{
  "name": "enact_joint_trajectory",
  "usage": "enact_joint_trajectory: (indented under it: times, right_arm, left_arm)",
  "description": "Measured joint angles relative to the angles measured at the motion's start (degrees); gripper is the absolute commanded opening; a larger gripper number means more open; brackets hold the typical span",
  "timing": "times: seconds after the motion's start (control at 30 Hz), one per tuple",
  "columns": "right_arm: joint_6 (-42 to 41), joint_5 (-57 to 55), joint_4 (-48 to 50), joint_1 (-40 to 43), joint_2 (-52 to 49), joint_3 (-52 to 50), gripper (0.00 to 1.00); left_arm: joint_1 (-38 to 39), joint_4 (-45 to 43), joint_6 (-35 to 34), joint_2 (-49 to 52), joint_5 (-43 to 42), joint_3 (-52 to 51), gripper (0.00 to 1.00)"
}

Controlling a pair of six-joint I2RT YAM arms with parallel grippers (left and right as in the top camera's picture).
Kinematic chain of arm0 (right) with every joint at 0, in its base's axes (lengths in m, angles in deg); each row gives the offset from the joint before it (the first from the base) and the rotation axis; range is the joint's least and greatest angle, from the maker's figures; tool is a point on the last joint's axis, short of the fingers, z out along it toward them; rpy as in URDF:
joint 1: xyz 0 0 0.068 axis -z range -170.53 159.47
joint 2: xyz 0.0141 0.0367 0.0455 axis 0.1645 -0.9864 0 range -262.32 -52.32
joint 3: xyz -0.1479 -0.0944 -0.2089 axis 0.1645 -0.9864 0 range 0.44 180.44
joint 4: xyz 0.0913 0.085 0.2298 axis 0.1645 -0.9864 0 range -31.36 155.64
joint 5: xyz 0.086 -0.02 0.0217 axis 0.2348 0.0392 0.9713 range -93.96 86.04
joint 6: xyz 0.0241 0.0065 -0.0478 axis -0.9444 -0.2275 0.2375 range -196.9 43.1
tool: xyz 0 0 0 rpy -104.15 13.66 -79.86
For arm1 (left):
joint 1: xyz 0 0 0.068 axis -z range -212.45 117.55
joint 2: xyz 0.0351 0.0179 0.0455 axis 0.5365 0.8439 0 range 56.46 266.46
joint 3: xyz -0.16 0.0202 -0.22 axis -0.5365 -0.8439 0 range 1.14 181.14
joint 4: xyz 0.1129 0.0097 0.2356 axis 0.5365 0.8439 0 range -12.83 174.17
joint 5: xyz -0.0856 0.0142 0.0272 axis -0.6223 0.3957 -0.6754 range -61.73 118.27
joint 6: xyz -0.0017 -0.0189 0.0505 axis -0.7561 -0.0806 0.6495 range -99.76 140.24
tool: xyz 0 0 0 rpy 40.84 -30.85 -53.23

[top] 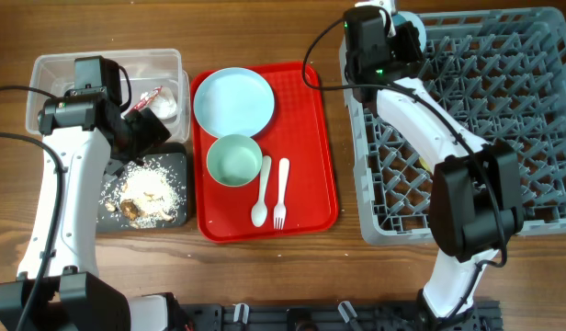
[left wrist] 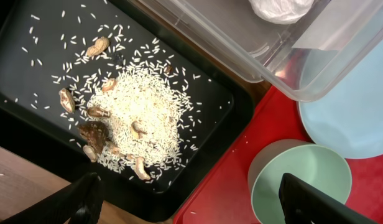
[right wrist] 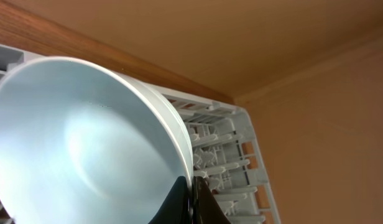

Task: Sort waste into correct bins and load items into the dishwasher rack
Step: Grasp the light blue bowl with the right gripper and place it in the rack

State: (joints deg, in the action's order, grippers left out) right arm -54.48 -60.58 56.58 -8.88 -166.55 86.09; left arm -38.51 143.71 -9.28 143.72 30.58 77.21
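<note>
Our right gripper (right wrist: 194,198) is pinched narrow on the rim of the light blue bowl (right wrist: 86,149). The bowl spreads left of the fingers, tilted, with its opening toward us. Dishwasher rack (right wrist: 224,149) pegs lie just beyond the fingertips, so we judge set-down is next. Left gripper (left wrist: 191,208) is wide and holds nothing; food scraps (left wrist: 138,124) ahead-left, pale green bowl (left wrist: 303,180) by its right finger.
</note>
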Motion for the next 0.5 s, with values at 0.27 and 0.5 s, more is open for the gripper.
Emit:
enact_joint_trajectory:
  times: [0.27,0.5]
  right_arm:
    - [-3.6,-0.3,-3.1,-0.1,0.0,0.0,0.04]
    - [-14.3,0.3,-19.0,-3.8,0.1,0.5,0.1]
  left_arm:
    - [0.0,-0.1,0.0,0.0,0.0,0.0,0.91]
    - [0.0,-0.5,0.0,0.0,0.0,0.0,0.91]
